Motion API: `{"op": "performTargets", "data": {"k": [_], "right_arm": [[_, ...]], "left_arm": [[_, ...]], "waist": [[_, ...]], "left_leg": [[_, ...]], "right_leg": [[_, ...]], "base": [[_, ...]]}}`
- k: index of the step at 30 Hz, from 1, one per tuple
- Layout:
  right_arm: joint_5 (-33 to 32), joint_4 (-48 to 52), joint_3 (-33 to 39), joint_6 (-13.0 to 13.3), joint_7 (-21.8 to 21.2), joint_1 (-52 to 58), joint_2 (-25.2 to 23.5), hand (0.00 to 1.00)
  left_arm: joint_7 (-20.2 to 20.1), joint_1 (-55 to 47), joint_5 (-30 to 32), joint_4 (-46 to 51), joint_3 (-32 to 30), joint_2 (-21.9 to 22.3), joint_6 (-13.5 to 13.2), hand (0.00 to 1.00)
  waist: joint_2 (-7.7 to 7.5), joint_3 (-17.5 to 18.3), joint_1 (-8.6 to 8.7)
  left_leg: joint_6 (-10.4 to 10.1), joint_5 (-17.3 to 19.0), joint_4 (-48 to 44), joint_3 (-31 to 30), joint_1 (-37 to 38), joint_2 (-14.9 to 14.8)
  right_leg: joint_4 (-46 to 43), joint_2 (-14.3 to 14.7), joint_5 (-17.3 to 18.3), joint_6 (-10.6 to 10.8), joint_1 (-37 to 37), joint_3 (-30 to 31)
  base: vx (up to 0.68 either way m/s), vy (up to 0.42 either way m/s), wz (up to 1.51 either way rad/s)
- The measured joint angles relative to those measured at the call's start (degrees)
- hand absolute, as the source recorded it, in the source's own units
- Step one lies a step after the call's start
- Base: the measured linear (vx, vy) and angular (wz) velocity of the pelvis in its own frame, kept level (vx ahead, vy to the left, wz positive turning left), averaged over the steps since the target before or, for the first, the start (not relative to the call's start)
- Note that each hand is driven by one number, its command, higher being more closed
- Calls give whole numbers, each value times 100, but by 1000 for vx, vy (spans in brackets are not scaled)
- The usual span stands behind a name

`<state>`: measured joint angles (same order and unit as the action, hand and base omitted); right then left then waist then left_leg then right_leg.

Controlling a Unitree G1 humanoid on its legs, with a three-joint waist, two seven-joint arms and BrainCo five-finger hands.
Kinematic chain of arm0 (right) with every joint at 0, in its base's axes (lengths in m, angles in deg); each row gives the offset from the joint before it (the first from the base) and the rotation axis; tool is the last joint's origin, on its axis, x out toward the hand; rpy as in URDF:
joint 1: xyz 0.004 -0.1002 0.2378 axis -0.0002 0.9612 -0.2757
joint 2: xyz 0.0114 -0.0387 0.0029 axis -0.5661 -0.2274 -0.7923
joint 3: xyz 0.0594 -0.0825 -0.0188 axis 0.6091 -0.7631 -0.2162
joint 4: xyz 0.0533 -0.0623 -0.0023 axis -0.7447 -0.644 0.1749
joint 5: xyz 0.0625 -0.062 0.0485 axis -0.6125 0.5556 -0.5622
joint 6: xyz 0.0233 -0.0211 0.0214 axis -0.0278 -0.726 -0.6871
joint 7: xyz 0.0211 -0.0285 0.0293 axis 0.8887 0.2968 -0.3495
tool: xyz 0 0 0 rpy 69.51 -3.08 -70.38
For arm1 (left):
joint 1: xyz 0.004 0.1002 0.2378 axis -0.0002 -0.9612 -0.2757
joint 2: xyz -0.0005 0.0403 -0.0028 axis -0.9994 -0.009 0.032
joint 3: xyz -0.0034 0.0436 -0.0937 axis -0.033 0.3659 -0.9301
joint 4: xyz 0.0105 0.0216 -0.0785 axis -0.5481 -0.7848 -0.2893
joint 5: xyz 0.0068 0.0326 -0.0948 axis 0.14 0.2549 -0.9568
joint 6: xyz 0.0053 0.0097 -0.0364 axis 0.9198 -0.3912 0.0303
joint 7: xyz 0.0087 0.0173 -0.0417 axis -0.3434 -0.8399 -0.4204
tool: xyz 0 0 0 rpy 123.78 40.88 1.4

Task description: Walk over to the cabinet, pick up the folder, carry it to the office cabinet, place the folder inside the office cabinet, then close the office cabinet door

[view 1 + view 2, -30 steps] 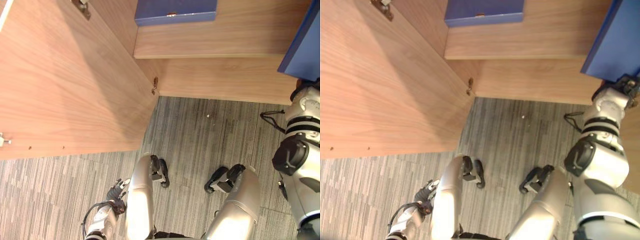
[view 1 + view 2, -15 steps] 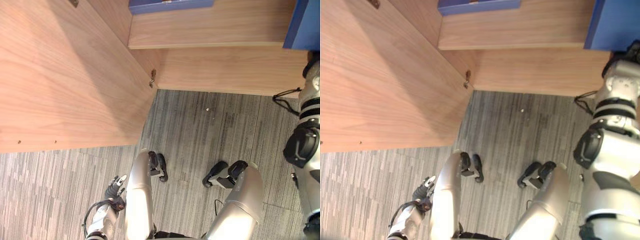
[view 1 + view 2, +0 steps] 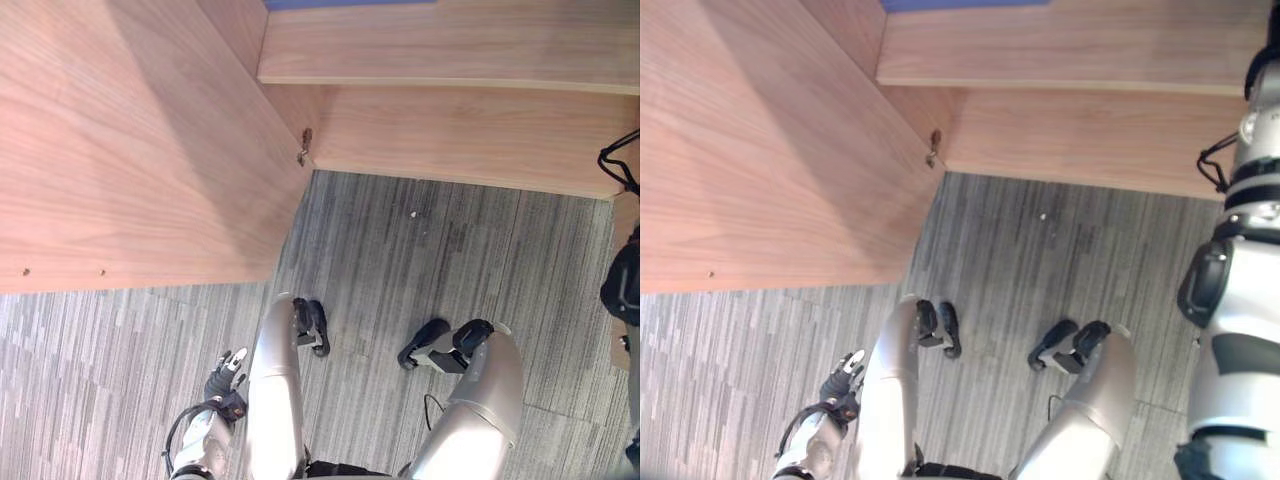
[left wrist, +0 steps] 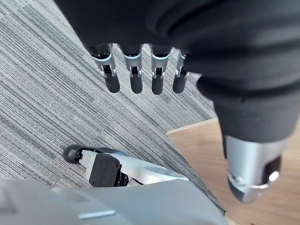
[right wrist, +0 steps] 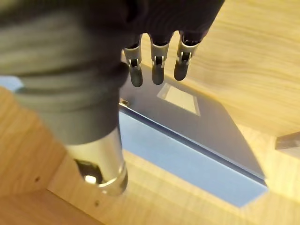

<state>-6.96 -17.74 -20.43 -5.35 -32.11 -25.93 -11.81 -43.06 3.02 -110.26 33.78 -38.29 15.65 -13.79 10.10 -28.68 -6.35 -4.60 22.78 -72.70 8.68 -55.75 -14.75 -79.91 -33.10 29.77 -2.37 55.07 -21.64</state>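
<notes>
I get bright, even light; the cabinet door point(image 3: 130, 150) glows pale at upper left and darkens toward its hinge side; carpet point(image 3: 450, 250) evenly lit.

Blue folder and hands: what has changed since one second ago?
The right hand reached deeper into the office cabinet and let go: it is now open above the blue folder, which lies inside. The left hand and the open door are unchanged.
</notes>
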Motion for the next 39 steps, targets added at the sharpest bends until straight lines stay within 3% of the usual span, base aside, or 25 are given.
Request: {"op": "performTargets", "data": {"k": [10,16,20,24,32,39], "right_arm": [[1491,-212,-519,-839,-661,67,-7,0],[2824,-697,-750,-1280,-911,456,-76,0],[3503,-818,-735,-1341,-1027,572,-71,0],[4752,-819,-653,-1338,-1203,659,-66,0],[6939,-522,-310,-1076,-1415,1061,-71,0],[7472,-215,55,-968,-1227,1362,-80,0]], "left_arm": [[-118,5,35,-4,-81,-5,33,0],[-254,9,112,-5,-83,-97,100,0],[-298,16,138,6,-181,-130,125,0],[-355,21,265,70,-315,-156,158,0],[-438,22,287,122,-598,-170,176,0],[-435,26,288,124,-715,-156,148,0]], "waist": [[-20,-12,-6],[-60,-12,-27],[-67,-16,1],[-75,-18,41],[-173,-9,39],[-184,-17,51]], "left_leg": [[-20,-94,127,-6,62,1],[-71,-219,418,40,247,-64],[-81,-244,493,77,290,-80],[-98,-287,559,81,306,-94],[-98,-333,672,143,396,-93],[-117,-383,797,191,472,-78]], "right_leg": [[88,-2,-2,-3,-108,-88],[358,99,-50,-83,-324,-231],[401,108,-52,-88,-349,-253],[459,115,-56,-95,-406,-327],[525,112,-57,-94,-460,-334],[583,111,-59,-96,-475,-333]], "base": [[-15,-46,2],[5,-55,0],[13,-54,-1],[8,-36,3],[1,-8,1],[1,-5,0]]}}
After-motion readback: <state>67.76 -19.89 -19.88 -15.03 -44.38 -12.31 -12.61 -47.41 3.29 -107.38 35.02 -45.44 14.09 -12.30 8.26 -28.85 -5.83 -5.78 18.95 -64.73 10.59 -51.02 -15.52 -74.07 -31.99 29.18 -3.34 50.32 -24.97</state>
